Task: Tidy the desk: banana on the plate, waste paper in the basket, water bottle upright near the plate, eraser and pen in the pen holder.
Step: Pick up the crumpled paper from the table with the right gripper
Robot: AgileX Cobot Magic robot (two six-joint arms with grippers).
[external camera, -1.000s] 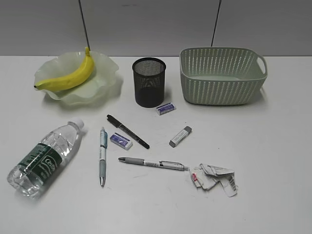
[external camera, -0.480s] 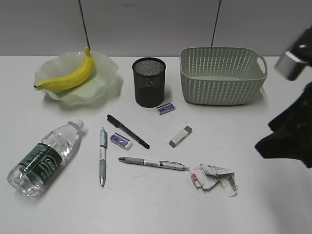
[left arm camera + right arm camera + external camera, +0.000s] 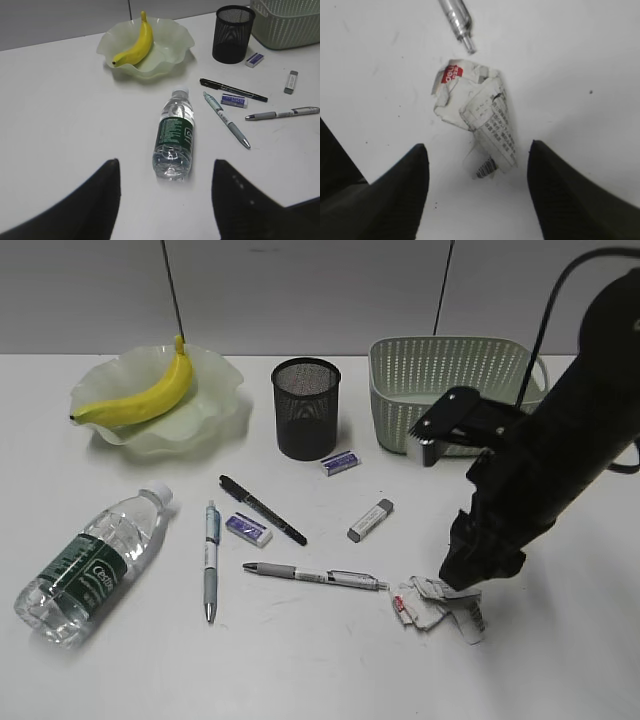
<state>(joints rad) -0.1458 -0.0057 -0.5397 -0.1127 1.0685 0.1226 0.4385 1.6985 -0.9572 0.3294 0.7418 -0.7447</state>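
The banana (image 3: 140, 395) lies in the plate (image 3: 215, 415) at the back left. The water bottle (image 3: 90, 565) lies on its side on the desk (image 3: 320, 660); in the left wrist view the bottle (image 3: 175, 135) is just ahead of my open, empty left gripper (image 3: 166, 161). My right gripper (image 3: 477, 145) is open, its fingers on either side of the near end of the waste paper (image 3: 475, 107). In the exterior view the right arm (image 3: 480, 565) hangs over the waste paper (image 3: 440, 605). Pens (image 3: 315, 575) and erasers (image 3: 370, 520) lie loose in front of the pen holder (image 3: 305, 408).
The basket (image 3: 455, 390) stands at the back right, behind the right arm. A black pen (image 3: 262, 509), a blue-white pen (image 3: 211, 560) and two more erasers (image 3: 248, 529) (image 3: 339, 462) lie mid-desk. A silver pen's tip (image 3: 457, 22) points at the waste paper.
My right arm has come in from the right edge and lowered over the waste paper. The objects on the desk have not moved.
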